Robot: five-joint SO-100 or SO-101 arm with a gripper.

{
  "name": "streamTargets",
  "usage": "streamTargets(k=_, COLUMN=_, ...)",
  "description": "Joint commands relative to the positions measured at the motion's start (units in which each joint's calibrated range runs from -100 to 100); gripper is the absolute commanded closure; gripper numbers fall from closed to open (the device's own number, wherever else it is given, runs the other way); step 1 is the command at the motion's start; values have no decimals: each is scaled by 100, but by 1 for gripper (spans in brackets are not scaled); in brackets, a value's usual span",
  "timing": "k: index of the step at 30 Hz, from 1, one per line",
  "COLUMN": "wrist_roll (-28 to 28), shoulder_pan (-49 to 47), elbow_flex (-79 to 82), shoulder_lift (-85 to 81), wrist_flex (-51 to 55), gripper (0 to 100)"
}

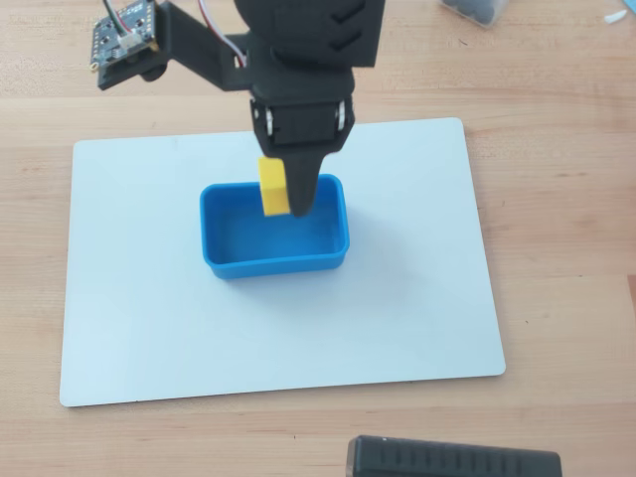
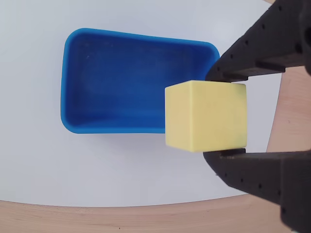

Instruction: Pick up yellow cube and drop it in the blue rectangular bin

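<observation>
The yellow cube (image 1: 273,188) is clamped between my black gripper's (image 1: 288,194) fingers and hangs in the air above the far rim of the blue rectangular bin (image 1: 238,260). In the wrist view the cube (image 2: 205,116) sits between the two black fingers (image 2: 252,53), over the right end of the bin (image 2: 121,82). The bin is empty and stands on a white mat. The gripper (image 2: 223,116) is shut on the cube.
The white mat (image 1: 397,298) lies on a wooden table (image 1: 566,248). A black box (image 1: 452,459) sits at the near edge and a dark object (image 1: 477,8) at the far right corner. A circuit board (image 1: 124,35) hangs off the arm at the top left.
</observation>
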Motion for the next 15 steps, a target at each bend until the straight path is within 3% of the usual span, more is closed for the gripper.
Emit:
streamTargets(k=1, wrist_roll=-63, shoulder_pan=-29, elbow_flex=379, shoulder_lift=-274, wrist_flex=-792, gripper=94)
streamTargets(k=12, wrist_roll=-34, shoulder_pan=125, elbow_flex=1842, shoulder_lift=-386, wrist_flex=-1717, gripper=94)
streamTargets(k=15, wrist_roll=-34, shoulder_pan=125, elbow_flex=1842, shoulder_lift=-423, wrist_flex=-1700, gripper=87)
